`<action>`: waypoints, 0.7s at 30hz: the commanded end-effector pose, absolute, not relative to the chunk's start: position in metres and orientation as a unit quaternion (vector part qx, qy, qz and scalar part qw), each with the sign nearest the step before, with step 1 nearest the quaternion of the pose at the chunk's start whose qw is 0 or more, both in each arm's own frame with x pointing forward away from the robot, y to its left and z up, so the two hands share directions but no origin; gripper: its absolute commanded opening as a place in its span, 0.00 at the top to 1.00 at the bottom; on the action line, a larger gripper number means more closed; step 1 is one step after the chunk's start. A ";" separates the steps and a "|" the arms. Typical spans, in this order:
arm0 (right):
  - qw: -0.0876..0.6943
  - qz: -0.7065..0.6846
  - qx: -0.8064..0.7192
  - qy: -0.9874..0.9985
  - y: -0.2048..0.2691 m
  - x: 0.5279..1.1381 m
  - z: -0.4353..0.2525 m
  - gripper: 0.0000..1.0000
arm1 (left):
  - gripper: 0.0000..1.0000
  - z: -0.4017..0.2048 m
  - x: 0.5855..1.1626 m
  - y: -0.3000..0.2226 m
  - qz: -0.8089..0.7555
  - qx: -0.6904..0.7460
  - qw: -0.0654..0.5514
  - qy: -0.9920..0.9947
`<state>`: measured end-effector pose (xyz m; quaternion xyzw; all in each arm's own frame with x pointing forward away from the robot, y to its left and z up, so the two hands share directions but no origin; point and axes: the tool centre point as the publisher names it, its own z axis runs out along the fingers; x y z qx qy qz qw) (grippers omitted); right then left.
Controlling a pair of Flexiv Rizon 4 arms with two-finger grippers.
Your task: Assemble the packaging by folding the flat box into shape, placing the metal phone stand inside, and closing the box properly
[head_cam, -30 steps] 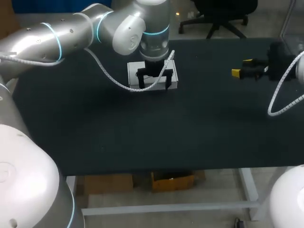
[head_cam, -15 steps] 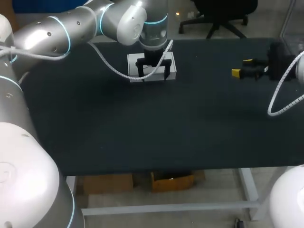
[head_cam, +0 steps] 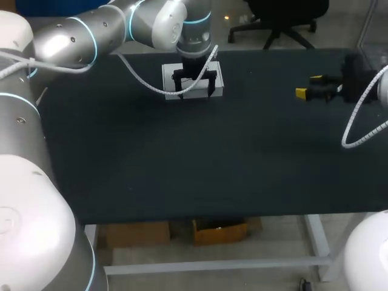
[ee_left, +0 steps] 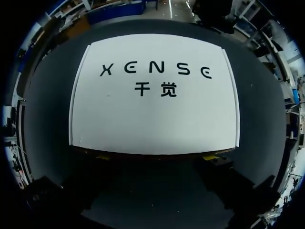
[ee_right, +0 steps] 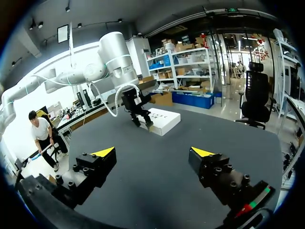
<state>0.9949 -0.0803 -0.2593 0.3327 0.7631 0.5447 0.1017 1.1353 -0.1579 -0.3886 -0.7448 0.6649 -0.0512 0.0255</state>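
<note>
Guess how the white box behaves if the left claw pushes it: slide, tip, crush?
Likely slides rather than tips: the white box lies low, flat and wide. Probably light and dentable: it looks like thin card, so press gently with the left claw. The dark table cover looks matte, so expect some drag.

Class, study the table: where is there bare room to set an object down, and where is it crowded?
The table is bare across its near half, from the white box to the near edge. So is the stretch between the box and the right gripper. Crowded: around the box, where the left gripper stands over it.
</note>
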 end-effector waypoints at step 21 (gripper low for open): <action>0.101 0.547 0.331 0.762 -0.082 0.995 -0.260 0.00 | 0.00 -0.317 1.043 -0.133 -0.229 -0.673 0.092 0.697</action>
